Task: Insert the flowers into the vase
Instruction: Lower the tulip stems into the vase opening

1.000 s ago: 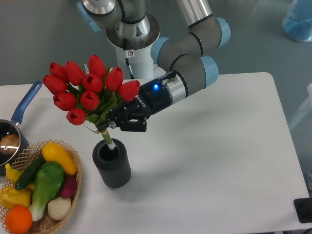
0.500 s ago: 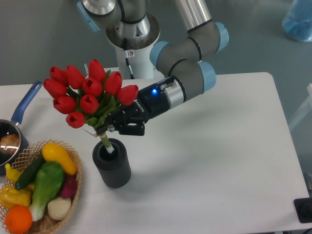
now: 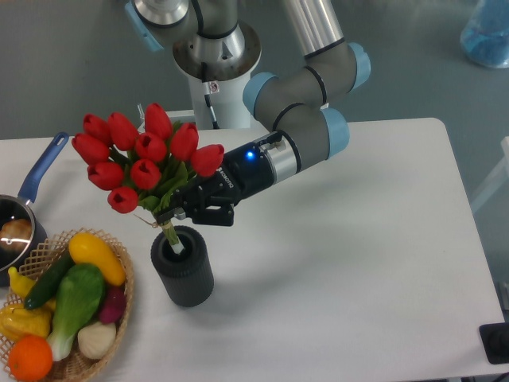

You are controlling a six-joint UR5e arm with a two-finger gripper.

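The flowers [image 3: 143, 155], a bunch of red tulip buds with green leaves, lean up and to the left. Their tied stems reach down into the mouth of the vase [image 3: 182, 267], a dark grey ribbed cylinder standing on the white table. My gripper [image 3: 181, 213] comes in from the right and is shut on the stems just above the vase's rim. The lower stem end shows inside the opening.
A wicker basket [image 3: 119, 298] with toy vegetables and fruit stands just left of the vase. A blue-handled saucepan [image 3: 36, 179] is at the far left edge. The robot's base [image 3: 215, 56] stands behind. A blue object [image 3: 487, 32] is at the top right.
My gripper has moved down and slightly left with the flowers, and the stems have gone deeper into the vase's mouth.
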